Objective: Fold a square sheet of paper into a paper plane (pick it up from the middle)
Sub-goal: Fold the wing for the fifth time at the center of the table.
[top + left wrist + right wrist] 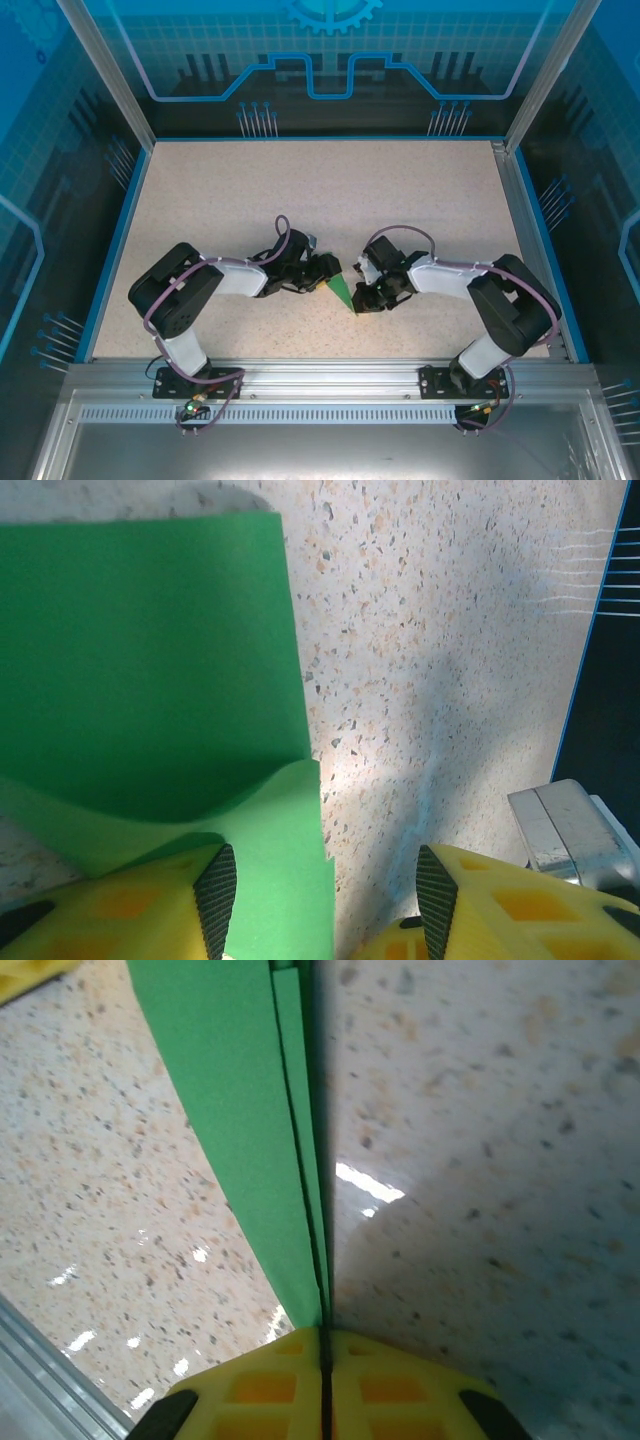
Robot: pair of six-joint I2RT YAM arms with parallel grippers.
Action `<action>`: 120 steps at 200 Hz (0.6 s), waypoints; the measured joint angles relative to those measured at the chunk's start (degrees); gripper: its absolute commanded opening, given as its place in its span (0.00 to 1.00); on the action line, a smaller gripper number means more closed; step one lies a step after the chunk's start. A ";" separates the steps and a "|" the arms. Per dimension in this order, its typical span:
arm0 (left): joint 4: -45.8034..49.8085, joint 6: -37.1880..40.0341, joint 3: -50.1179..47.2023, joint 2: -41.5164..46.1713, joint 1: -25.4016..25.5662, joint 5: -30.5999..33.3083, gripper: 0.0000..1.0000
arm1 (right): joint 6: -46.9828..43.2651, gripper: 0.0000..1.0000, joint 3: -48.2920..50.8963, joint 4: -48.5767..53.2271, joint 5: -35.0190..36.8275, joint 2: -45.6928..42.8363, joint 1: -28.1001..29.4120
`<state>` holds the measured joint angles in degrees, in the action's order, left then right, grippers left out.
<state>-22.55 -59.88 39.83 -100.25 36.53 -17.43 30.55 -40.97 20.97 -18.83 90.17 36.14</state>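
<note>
1. Near edge: an aluminium rail (330, 372) runs along the near side of the tabletop (300, 200). Both arms reach inward from it and meet near the middle.

2. Right gripper (366, 296): the top view shows it just right of the green paper (343, 292). The right wrist view adds the grip detail. Here the right gripper (325, 1360) has its yellow fingers (400, 1385) pressed together on the green paper (230, 1100), with stacked layers seen edge-on. The paper shows a broad face and its long axis runs straight away from the jaws.

3. Left gripper (322, 274): it sits at the far left end of the paper. In the left wrist view the left gripper (325, 905) has its jaws apart, with green paper across about half of the gap. The left pad (215, 900) overlaps the green paper (150, 660), where a loose flap curls upward.

4. Orientation: from above the paper reads as a slim wedge. Its tip points near and slightly right, its wide end far and left.

5. Clearance: the speckled surface is open on the left, right and far sides, out to the blue border (320, 138).
</note>
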 measured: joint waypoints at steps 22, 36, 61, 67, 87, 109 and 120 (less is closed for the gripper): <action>0.07 0.00 0.15 -0.17 -0.02 -0.09 0.55 | 0.20 0.12 -0.07 2.73 1.97 -1.40 0.22; 0.17 0.00 0.22 -0.20 -0.11 -0.28 0.55 | 0.66 0.13 -0.07 4.24 2.43 -2.51 0.22; 0.26 0.00 0.35 -0.31 -0.15 -0.46 0.55 | 1.14 0.09 0.00 5.57 2.08 -4.24 0.24; 0.46 0.00 0.48 -0.33 -0.15 -0.46 0.55 | 1.36 0.09 0.00 5.60 1.88 -4.35 0.24; 0.68 0.00 0.63 -0.44 -0.15 -0.48 0.55 | 1.55 0.15 0.00 5.62 1.68 -4.15 0.24; 0.92 0.00 0.87 -0.55 -0.17 -0.63 0.55 | 1.55 0.19 -0.02 5.62 1.27 -2.82 0.24; 1.18 0.00 1.01 -0.59 -0.17 -0.63 0.55 | 1.53 0.20 -0.02 5.81 1.31 -2.43 0.24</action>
<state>-21.37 -59.88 40.84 -100.84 36.36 -18.06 32.08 -40.99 26.79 -17.52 87.74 36.38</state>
